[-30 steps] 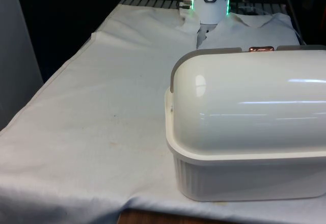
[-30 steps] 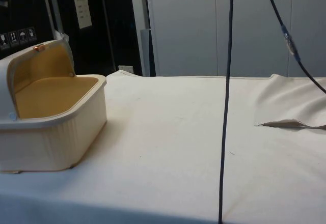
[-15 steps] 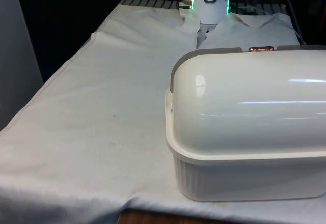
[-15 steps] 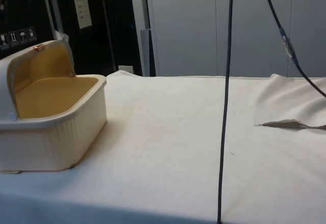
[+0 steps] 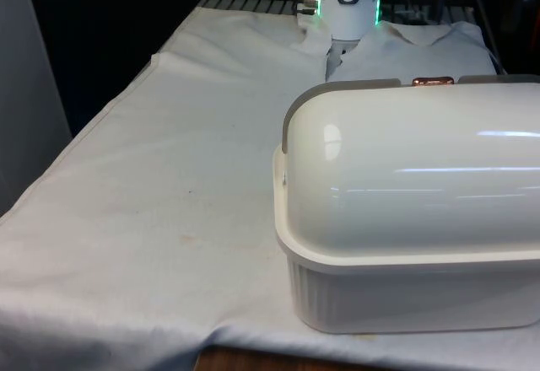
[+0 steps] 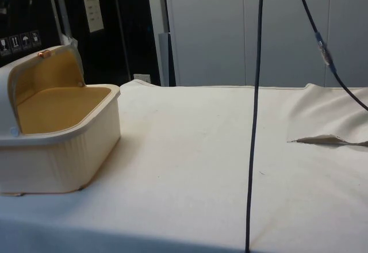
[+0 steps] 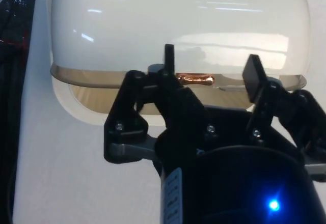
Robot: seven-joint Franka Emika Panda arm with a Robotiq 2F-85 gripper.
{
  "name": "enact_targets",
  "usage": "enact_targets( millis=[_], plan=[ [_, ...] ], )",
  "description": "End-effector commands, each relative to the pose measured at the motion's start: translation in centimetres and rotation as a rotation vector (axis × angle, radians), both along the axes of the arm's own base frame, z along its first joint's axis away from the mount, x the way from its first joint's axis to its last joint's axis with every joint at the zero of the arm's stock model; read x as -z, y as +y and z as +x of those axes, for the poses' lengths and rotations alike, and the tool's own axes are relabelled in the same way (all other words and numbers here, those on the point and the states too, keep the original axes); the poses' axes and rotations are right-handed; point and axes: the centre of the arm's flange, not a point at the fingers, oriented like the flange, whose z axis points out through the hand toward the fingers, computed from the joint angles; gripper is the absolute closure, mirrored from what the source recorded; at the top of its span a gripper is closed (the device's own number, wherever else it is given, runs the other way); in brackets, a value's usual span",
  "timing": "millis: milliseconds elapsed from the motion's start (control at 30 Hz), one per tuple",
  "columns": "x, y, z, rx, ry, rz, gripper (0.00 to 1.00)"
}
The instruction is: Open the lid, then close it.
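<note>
Hovering black two-finger claw (image 7: 210, 66), fingers spread and empty, facing copper handle (image 7: 196, 78) | glossy cream plastic bread box (image 5: 413, 219) at counter's (image 5: 169, 194) near end, front view's right | rounded lid (image 6: 43, 72) rolled back, so closing likely next

The bread box (image 5: 405, 244) I am working on is a cream-white tub with ribbed walls, sitting on the white-clothed desk at the front view's right, near that edge. Its rounded glossy lid (image 5: 413, 177) is rolled back over the top, so the box stands open: from the side view I see the tan interior (image 6: 57, 106) exposed, with the lid (image 6: 34, 72) arched up at the rear of the opening. A small copper handle (image 7: 196, 78) sits on the lid's grey-brown rim, and it also shows along the lid's top edge (image 5: 433, 81).
</note>
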Motion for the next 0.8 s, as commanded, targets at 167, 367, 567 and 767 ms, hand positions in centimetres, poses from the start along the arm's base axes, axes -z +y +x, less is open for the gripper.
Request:
enact_targets(
  millis=[167,367,567,767],
  plan=[
    [0.1,0.1,0.1,0.002,-0.005,0.0,0.57],
    [0.1,0.1,0.1,0.002,-0.005,0.0,0.86],
    [1.4,0.6,0.3,0.001,-0.011,0.008,1.0],
    [2.7,0.8,0.2,0.001,-0.025,0.01,1.0]
  ],
)
